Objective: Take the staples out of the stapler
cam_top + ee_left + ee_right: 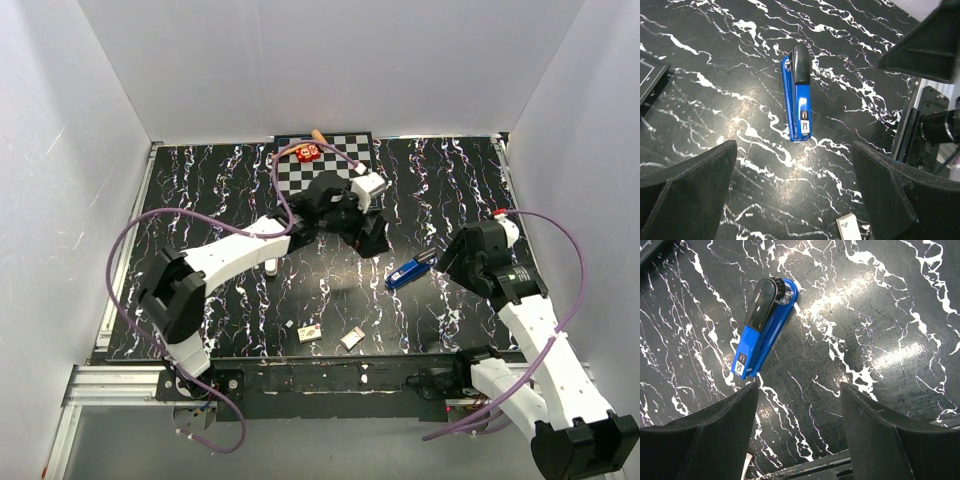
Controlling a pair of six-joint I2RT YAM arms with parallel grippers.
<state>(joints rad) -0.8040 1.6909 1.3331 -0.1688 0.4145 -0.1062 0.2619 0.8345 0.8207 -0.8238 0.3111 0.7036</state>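
Walls: plain white panels (330,60) rise beyond the left claw (371,238) and on the outer side of each claw.
Table: a black tabletop (200,190) with white marble veins spreads beneath both claws.
Frame: aluminium rails (110,385) run along the near edge, behind the claws.
Light: glare patches (910,347) shine on the surface ahead and to the right of the right claw (799,385).

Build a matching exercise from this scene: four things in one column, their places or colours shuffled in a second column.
Things:
1. stapler
2. checkered board
3. red object
4. small white cards

Descriptions:
A. sits on the checkered board
B. blue with a black end, lying on the marbled table right of centre
C. near the table's front edge
D. black and white, at the table's far edge

Pairs: 1-B; 2-D; 3-A; 4-C
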